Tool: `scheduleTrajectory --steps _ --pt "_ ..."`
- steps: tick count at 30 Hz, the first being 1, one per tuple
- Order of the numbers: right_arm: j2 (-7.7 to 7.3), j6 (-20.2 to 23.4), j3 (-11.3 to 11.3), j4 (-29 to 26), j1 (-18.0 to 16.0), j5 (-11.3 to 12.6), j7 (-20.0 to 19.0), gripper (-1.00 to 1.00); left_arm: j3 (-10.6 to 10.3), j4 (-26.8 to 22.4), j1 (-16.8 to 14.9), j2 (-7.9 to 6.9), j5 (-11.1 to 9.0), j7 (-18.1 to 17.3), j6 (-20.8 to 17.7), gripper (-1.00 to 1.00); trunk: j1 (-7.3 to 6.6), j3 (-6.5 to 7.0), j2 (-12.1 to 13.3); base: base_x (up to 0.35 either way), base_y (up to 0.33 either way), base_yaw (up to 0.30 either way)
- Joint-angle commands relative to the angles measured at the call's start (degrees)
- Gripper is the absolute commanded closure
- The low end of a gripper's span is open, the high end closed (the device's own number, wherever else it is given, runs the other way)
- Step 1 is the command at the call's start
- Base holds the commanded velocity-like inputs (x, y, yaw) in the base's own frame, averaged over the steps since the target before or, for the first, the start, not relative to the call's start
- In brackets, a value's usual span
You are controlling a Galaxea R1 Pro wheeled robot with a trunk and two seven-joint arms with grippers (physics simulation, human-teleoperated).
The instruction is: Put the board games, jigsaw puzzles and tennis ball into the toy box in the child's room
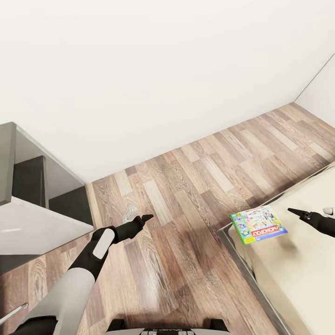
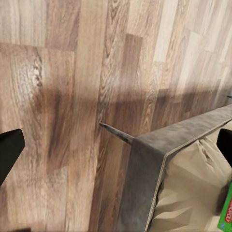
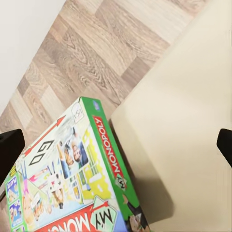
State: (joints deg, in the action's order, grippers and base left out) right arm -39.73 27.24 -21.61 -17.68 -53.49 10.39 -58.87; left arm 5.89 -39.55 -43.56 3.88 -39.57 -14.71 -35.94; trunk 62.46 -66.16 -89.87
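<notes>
Right end effector (image 1: pixel 294 211), fingers spread, empty, near green-edged flat cardboard board game (image 1: pixel 258 224) on beige-mattress bed (image 1: pixel 298 274); straddle box edge, pinch squarely.

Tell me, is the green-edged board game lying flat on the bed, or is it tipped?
Flat. The Monopoly board game lies lid-up on the beige mattress near the bed's corner, with no gripper touching it.

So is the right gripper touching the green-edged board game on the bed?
Apart. In the head view, bare mattress shows between the right gripper and the board game lying on the bed.
</notes>
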Motion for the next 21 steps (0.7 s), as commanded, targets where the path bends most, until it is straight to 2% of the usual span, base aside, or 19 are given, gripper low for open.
scheduleTrajectory --steps 1,5,17,21 --pt "-0.01 0.45 -0.09 0.03 -0.04 0.29 -0.09 -1.00 0.36 -0.04 -0.03 0.08 -0.09 -0.12 -0.49 -1.00 0.22 -0.21 -0.43 0.000 0.000 0.000" --pt "-0.01 0.45 -0.09 0.03 -0.04 0.29 -0.09 -1.00 0.36 -0.06 -0.03 0.08 -0.08 -0.13 -0.48 -1.00 1.10 -0.93 -2.04 0.000 0.000 0.000" --pt "0.00 0.44 -0.10 0.04 -0.04 0.25 -0.10 -1.00 0.35 -0.09 -0.04 0.08 -0.07 -0.15 -0.51 -1.00 1.10 -0.93 -2.04 0.000 0.000 0.000" --pt "0.03 0.44 -0.10 0.06 -0.04 0.25 -0.07 -1.00 0.35 -0.09 -0.04 0.08 -0.07 -0.16 -0.52 -1.00 1.98 -1.65 -3.64 0.000 0.000 0.000"
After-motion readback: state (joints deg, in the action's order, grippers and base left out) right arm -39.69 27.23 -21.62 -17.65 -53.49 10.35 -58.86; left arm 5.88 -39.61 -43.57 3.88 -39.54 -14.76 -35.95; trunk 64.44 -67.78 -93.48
